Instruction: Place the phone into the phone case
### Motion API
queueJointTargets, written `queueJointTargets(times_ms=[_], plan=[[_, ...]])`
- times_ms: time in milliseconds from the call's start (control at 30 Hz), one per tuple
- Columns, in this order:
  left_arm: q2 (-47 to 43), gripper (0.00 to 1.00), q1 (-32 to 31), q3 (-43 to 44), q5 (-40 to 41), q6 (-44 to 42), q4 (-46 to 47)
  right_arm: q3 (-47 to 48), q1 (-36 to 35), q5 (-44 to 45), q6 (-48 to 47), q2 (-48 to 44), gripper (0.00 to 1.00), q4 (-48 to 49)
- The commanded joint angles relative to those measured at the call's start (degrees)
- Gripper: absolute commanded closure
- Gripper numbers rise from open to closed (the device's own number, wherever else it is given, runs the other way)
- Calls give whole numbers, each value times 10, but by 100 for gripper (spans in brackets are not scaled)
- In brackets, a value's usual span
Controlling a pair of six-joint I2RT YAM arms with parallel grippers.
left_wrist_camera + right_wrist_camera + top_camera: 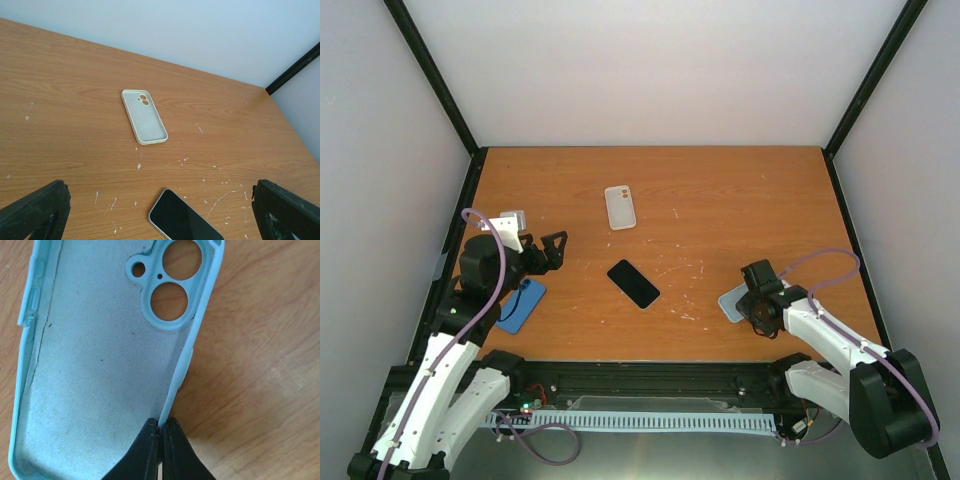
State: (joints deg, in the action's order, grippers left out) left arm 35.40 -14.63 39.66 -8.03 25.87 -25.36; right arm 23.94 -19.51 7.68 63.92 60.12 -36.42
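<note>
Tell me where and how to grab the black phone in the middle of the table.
Take the phone across its two long edges near mid-length, coming from straight above. It lies flat and slim on the wood, so only the edges offer purchase. Turn the jaws to match its diagonal lie. The open left gripper looks nearer.

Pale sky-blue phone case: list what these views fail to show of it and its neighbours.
- Right wrist view: the pale sky-blue soft phone case runs off the top edge; the right pincer is shut on its side wall.
- Top view: that pincer covers most of it.
- Left wrist view: the glossy black phone is cut by the bottom edge.
- Top view: the darker blue rectangular case lies partly under the left arm.
</note>
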Motion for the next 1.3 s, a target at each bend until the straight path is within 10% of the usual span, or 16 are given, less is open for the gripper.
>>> queueJointTargets(times_ms=[0, 833, 1267], plan=[[-3, 0, -3, 5, 7, -18, -2, 8, 5, -13, -16, 2, 97, 11], [11, 0, -3, 5, -3, -23, -1, 83, -175, -182, -277, 103, 93, 114], [8, 1, -3, 7, 0, -23, -4, 224, -248, -79, -303, 206, 51, 56]])
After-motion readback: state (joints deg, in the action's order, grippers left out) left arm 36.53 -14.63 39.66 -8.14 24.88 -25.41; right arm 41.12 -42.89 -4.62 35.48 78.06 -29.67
